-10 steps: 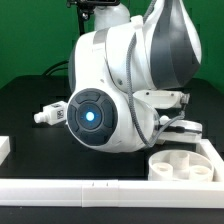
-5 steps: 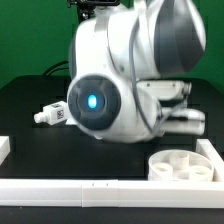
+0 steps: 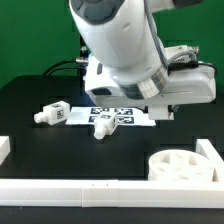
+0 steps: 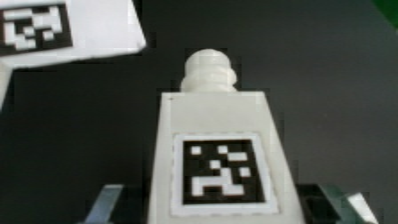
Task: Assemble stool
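**Leg gripped at its wide end, beside the marker board**

The leg lies with its long axis running away from the gripper. Its peg end is farthest from the fingers and its tag faces the wrist camera. The jaws are clamped on its wide end.

In the exterior view the leg is just past the right end of the marker board, mostly hidden by the fingers. Whether it touches the table I cannot tell.

A second leg lies well apart toward the exterior view's left. The seat sits in the corner formed by the rails. The arm leans over the board, hiding only its right rear corner.
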Robot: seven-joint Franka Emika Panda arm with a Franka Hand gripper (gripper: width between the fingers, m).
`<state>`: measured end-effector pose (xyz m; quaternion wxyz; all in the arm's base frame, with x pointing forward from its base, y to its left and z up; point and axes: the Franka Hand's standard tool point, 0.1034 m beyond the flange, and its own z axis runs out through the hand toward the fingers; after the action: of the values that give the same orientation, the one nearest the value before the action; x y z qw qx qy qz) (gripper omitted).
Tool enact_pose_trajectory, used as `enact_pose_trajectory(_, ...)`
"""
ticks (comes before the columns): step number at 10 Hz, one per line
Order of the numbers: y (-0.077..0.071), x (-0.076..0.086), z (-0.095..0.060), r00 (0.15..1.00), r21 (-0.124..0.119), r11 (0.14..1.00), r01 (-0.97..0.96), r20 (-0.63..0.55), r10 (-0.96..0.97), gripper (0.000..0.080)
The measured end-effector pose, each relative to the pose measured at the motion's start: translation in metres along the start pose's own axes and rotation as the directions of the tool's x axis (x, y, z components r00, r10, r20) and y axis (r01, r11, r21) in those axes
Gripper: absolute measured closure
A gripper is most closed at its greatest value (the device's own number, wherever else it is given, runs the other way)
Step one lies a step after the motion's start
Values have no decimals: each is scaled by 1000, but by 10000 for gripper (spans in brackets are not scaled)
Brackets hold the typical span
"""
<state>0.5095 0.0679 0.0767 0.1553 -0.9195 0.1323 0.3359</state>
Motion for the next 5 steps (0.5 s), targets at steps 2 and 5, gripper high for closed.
enact_pose_trajectory(2, -15, -4, -36, 989, -46, 995, 87, -116, -92, 466)
enact_pose_trajectory(5, -32, -4, -70, 926, -114, 975, 190, -310, -216, 466)
